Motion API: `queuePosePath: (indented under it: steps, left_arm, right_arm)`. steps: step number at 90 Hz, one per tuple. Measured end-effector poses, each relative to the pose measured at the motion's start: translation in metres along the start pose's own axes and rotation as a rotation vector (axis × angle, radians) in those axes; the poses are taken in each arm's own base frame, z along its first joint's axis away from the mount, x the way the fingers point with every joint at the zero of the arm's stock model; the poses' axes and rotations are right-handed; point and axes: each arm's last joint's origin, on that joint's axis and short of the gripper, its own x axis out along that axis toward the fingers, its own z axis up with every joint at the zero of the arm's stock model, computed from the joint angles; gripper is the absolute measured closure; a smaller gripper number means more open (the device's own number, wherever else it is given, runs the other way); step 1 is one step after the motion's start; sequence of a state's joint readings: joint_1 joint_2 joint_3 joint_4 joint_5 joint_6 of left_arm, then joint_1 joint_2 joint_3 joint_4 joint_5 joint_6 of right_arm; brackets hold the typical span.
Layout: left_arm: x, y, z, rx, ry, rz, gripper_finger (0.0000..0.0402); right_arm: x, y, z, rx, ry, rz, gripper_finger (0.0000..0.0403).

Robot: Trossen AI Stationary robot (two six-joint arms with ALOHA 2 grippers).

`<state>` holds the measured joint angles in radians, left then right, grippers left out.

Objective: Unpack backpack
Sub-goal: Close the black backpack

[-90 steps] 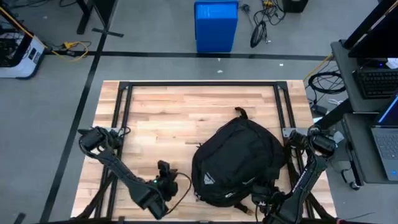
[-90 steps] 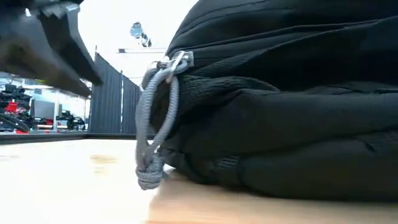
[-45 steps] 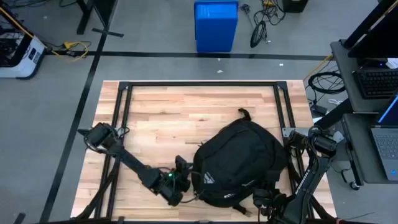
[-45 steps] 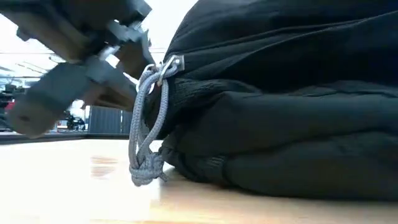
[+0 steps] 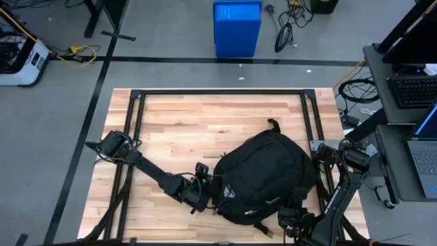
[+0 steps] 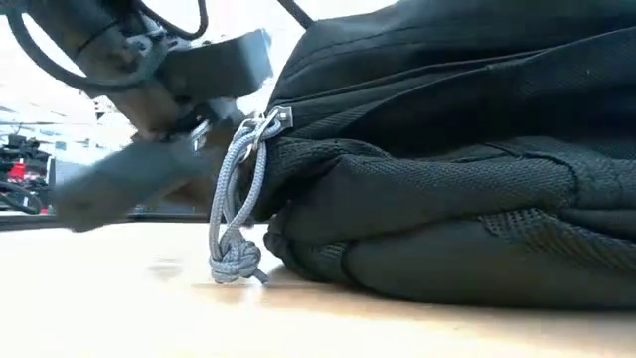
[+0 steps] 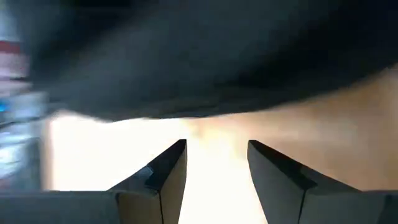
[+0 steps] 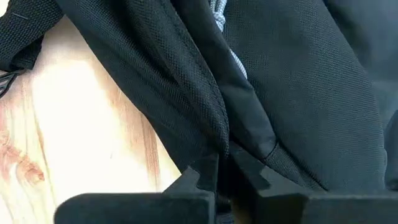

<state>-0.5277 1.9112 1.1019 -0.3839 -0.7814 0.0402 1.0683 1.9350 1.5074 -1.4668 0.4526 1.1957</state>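
High view: the backpack is seen lying closed on the bench, between the two tools. The left tool is pressed against its near-left edge, fingers parted and empty, just beside the grey zipper cord. The right tool is clamped on fabric at the backpack's near-right edge. The opening step is judged under way; next, the cord must be pinched and drawn along the zip.

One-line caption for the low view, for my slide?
Large black fabric backpack lying on the wooden table, grey cord zipper pull dangling, left gripper close beside it.
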Motion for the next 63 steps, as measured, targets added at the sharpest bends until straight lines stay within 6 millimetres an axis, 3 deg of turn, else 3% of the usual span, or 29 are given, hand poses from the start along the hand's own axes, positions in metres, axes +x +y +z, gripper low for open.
queuePosePath:
  steps: [8, 19, 44, 63]
  left_arm:
    - [-0.009, 0.001, 0.001, 0.033, -0.013, 0.107, 0.0244]
    - [-0.013, -0.004, 0.002, 0.143, -0.024, 0.072, 0.0247]
    - [-0.001, 0.004, 0.003, 0.157, -0.008, -0.002, 0.025]
    - [-0.027, -0.019, 0.012, 0.497, -0.118, 0.004, 0.0217]
  right_arm:
    - [0.0, 0.0, 0.0, -0.002, -0.001, 0.001, 0.0403]
    - [-0.001, 0.001, -0.002, -0.008, -0.003, 0.002, 0.0403]
    - [-0.001, 0.001, -0.002, -0.012, -0.001, 0.002, 0.0403]
    - [-0.001, 0.001, -0.002, -0.011, 0.002, 0.005, 0.0403]
